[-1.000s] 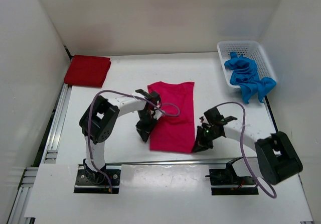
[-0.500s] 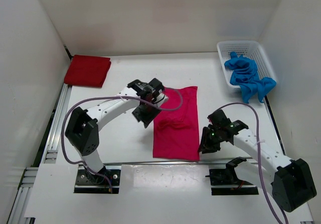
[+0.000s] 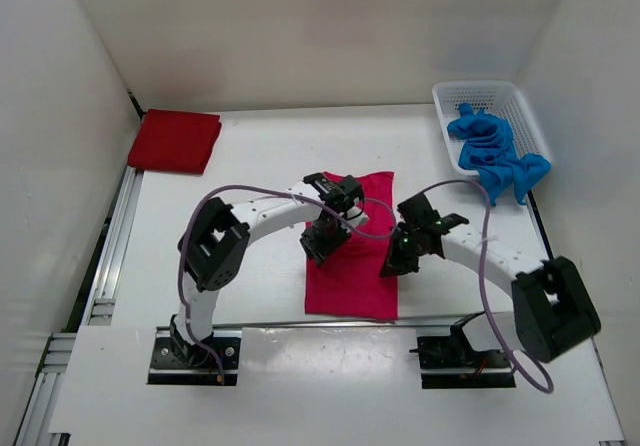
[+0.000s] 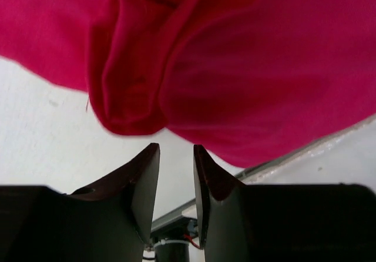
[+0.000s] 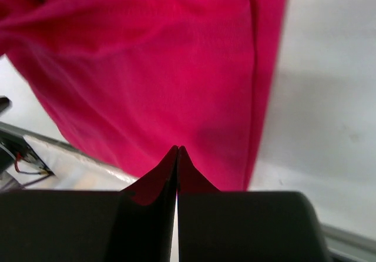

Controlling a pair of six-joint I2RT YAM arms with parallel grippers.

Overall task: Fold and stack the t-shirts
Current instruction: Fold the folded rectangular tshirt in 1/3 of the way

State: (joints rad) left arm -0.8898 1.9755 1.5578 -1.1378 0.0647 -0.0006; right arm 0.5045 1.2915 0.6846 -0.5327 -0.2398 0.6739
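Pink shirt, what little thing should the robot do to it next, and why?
Probably lower the left gripper and pinch the bunched edge just ahead of it, then tug it flat. The pink shirt lies as a long strip with that lump, the left jaws are slightly open and empty, and the right gripper is shut.

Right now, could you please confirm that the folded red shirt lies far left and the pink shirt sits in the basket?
Not quite: the top view shows the blue shirt in the basket; the pink shirt lies mid-table. The red shirt is folded far left.
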